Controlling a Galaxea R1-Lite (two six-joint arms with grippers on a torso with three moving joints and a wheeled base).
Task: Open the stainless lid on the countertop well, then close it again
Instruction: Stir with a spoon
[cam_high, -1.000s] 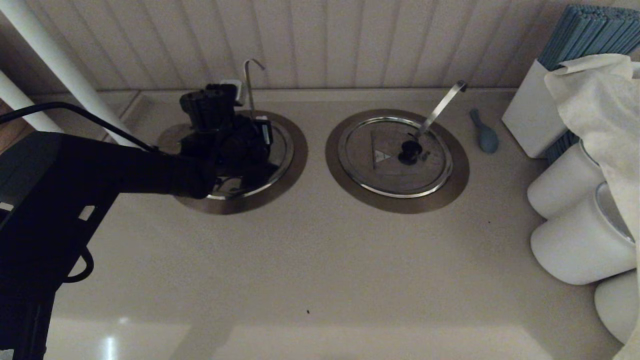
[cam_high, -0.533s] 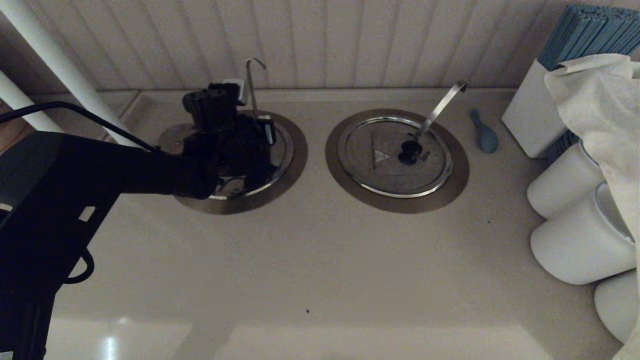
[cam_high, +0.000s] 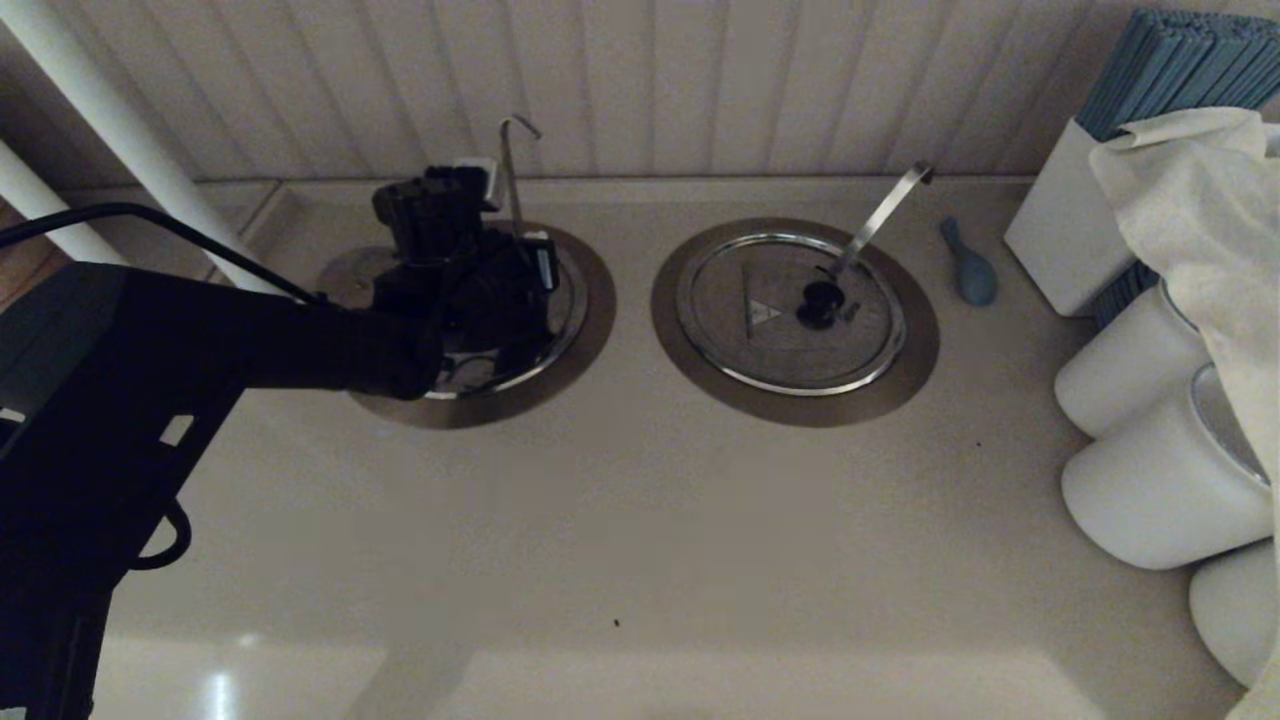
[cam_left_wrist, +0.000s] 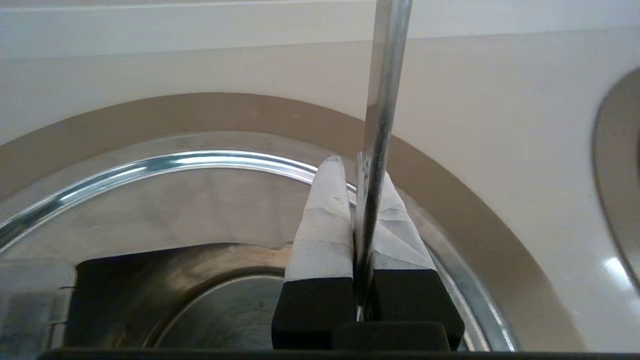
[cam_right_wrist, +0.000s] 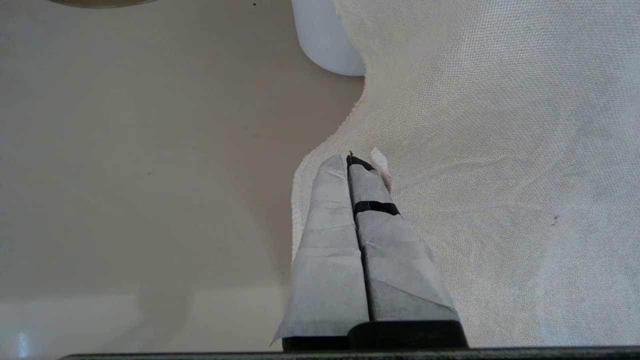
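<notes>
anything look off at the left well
Yes: the left gripper is shut on the thin ladle handle that pokes through the lid, rather than holding the lid itself. The right gripper is parked, shut, over a cloth.

Left gripper (cam_high: 500, 285) over stainless lid (cam_high: 560, 315) (left well (cam_high: 590, 330))

Food-service counter: 2 lidded wells (cam_high: 795, 322) with ladles, stacked white tubs (cam_high: 1160, 480).
</notes>
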